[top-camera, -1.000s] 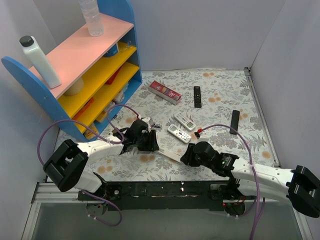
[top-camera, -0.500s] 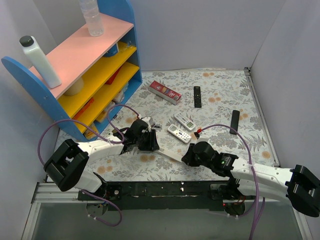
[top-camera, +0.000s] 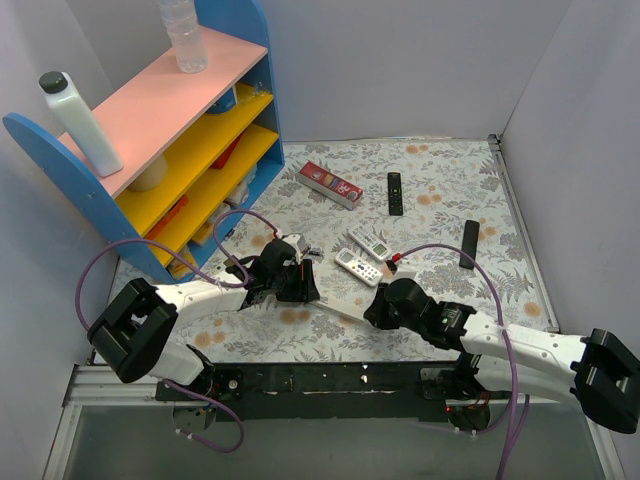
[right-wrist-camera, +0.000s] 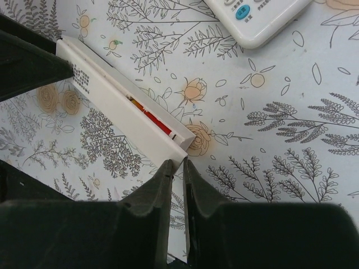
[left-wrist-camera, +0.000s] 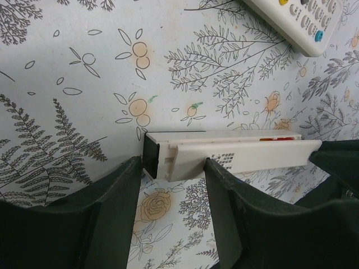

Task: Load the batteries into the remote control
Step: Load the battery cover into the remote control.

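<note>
The slim white remote control lies on the flowered cloth between my two grippers. In the left wrist view its end sits at the tips of my open left gripper, one finger on each side. In the right wrist view my right gripper has its jaws nearly together, tips against the remote's other end. The back cover sits slightly offset, and a red battery shows in the gap. In the top view the left gripper and the right gripper are at opposite ends of the remote.
Two wider white remotes lie just beyond the slim one. Two black remotes and a red box lie farther back. A blue shelf unit stands at the back left. Walls close in the sides.
My right gripper has edged a little toward the remote's end. My left gripper and the remote have barely moved.
</note>
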